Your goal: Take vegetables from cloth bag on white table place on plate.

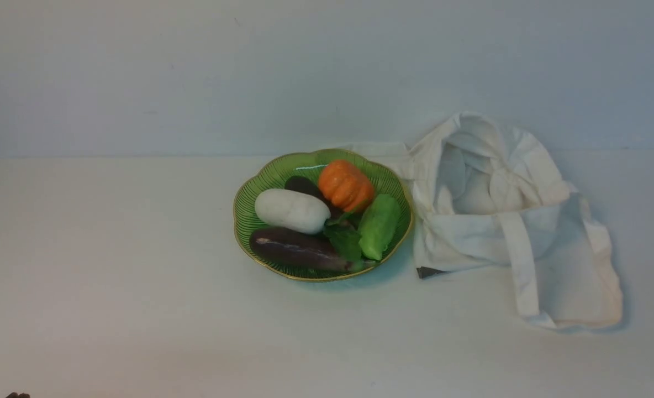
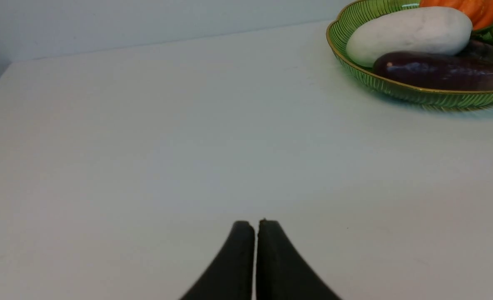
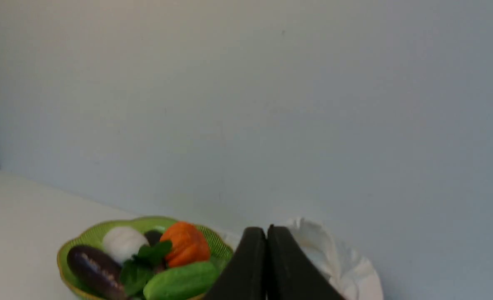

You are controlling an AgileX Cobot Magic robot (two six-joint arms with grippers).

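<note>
The green ribbed plate (image 1: 249, 190) with a gold rim sits mid-table on the white table (image 1: 111, 265). In it lie a white radish (image 1: 292, 210), loose dark leaves, an orange pumpkin (image 1: 346, 185), a dark eggplant (image 1: 296, 249) and a green vegetable (image 1: 379, 225). The off-white cloth bag (image 1: 504, 221) lies slumped right of the plate, mouth open. My left gripper (image 2: 255, 223) is shut and empty over bare table, well short of the plate (image 2: 417, 98). Raised in front of the wall, my right gripper (image 3: 266, 228) is shut and empty, with plate (image 3: 92, 233) and bag (image 3: 338, 258) beyond it.
A pale wall (image 1: 327, 72) rises behind the table's back edge. One bag strap (image 1: 526, 265) trails toward the front. A small dark tag (image 1: 429, 272) shows at the bag's near corner.
</note>
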